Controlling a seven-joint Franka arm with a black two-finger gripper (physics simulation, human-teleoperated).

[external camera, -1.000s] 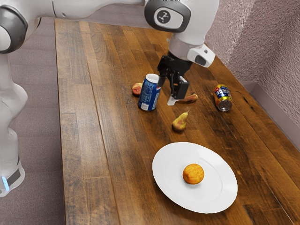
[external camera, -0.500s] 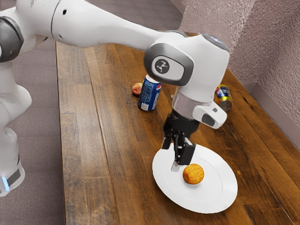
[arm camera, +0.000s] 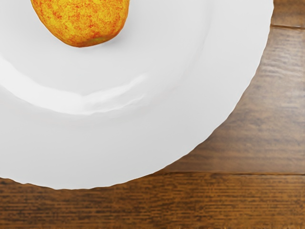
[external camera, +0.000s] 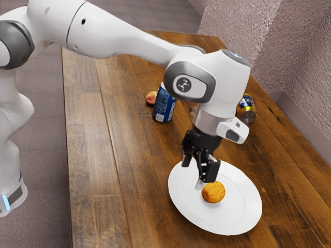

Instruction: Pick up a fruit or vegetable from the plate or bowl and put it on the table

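Observation:
My gripper [external camera: 194, 172] hangs over the near-arm part of the white plate [external camera: 240, 214], its two black fingers standing apart with nothing between them. Just beyond it, toward the exterior view's right, a round orange-yellow fruit [external camera: 213, 192] rests around the middle of the plate. The fingertips are higher than the plate, and the fruit looks untouched. In the wrist view the mottled fruit [arm camera: 82, 20] is partly cut off by the picture's edge, lying on the white plate [arm camera: 128, 148].
A blue soda can [external camera: 164, 106] stands upright on the wooden table [external camera: 93, 155], with a reddish fruit [external camera: 150, 98] beside it. A yellow-and-blue can [external camera: 247, 109] lies farther off, partly behind my arm.
My hand has moved from near the blue can to over the plate, lastly with a small shift. The pear is now hidden behind my arm. The fruit on the plate has stayed put.

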